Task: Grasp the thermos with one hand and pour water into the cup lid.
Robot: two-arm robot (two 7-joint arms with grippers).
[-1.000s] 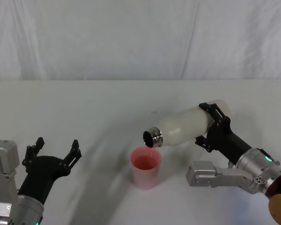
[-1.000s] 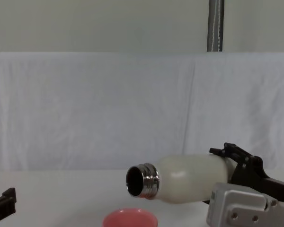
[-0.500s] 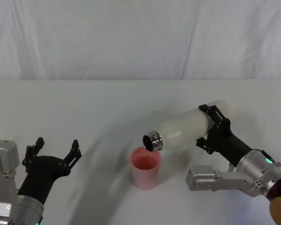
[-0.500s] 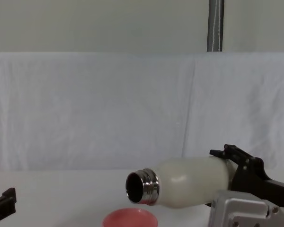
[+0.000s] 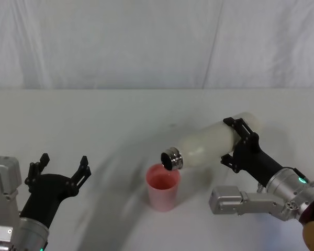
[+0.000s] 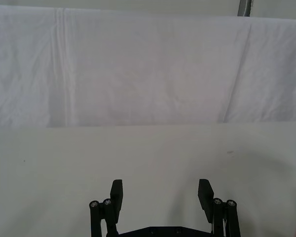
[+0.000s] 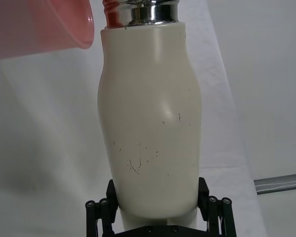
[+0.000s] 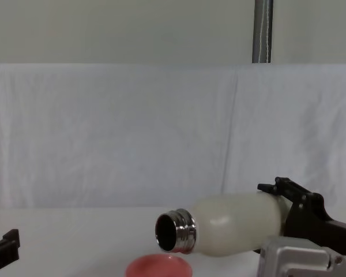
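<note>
Right gripper [image 5: 239, 142] clamps the thermos [image 5: 212, 143] near its base, neck tipped just above the cup lid; grasp done, pouring underway (no stream visible). Left gripper [image 5: 60, 167] sits parked, fingers spread.

White table [image 5: 120, 115], draped white backdrop [image 5: 146, 42]

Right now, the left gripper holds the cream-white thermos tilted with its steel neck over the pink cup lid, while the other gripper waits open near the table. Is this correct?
Not quite: the right gripper holds the thermos, as the head view shows. Its steel neck is tilted over the pink cup lid. The left gripper is the one waiting open near the table.
</note>
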